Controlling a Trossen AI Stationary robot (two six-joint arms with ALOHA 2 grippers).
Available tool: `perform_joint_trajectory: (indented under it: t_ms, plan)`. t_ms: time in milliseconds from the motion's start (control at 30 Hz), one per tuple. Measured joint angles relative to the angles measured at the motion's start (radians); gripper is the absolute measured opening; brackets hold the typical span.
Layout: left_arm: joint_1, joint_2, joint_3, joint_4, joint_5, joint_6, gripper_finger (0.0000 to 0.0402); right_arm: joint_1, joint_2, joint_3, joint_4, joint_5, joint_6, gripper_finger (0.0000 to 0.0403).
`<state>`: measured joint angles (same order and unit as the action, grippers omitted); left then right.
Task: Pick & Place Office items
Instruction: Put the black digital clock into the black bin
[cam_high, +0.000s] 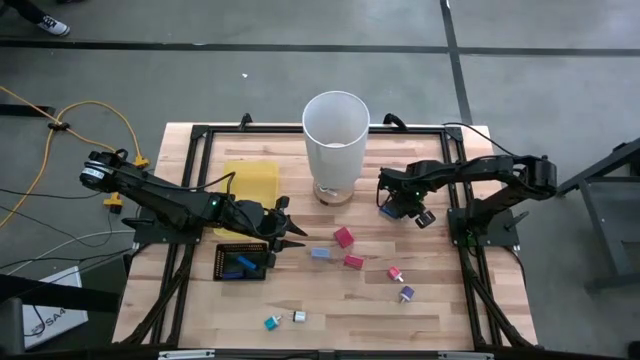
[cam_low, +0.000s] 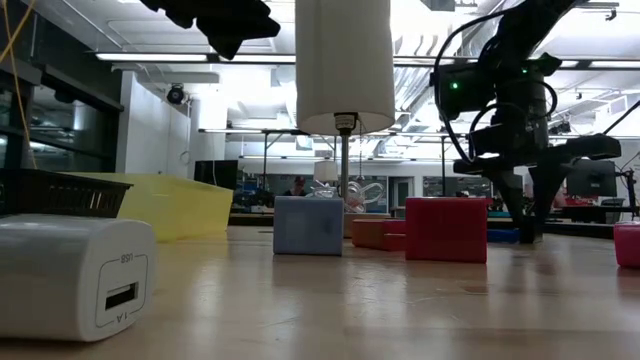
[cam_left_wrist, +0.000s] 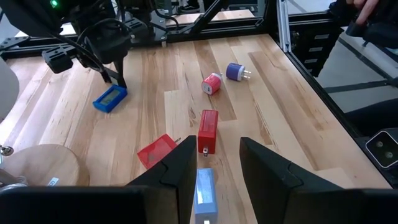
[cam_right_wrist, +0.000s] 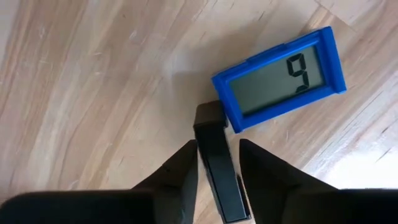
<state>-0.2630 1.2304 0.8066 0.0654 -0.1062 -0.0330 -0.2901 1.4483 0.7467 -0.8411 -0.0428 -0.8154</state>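
Blue timer (cam_right_wrist: 280, 78); display shows nine

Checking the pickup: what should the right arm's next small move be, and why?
Probably closing the fingers: the right gripper is around, but not yet gripping, the black tab at a corner of the blue-framed display lying flat on the wooden table.

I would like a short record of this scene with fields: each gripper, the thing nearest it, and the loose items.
left gripper: fingers open, small light blue plug block showing between them
right gripper: low over the wooden table, fingers on both sides of a narrow black bar
beside the bar: blue rectangular display device, showing 9
loose items: long red block, purple round plug
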Motion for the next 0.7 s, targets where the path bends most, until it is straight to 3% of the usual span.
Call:
perform_joint_trajectory:
  t_ms: [333,700]
  plan:
    - [0.000,0.000,0.000,0.000,0.000,0.000,0.0118,0.000,-0.001,0.000,-0.012,-0.014,0.000,0.0046]
    - [0.000,0.000,0.000,0.000,0.000,0.000,0.0118,0.000,-0.001,0.000,-0.031,-0.027,0.001,0.0041]
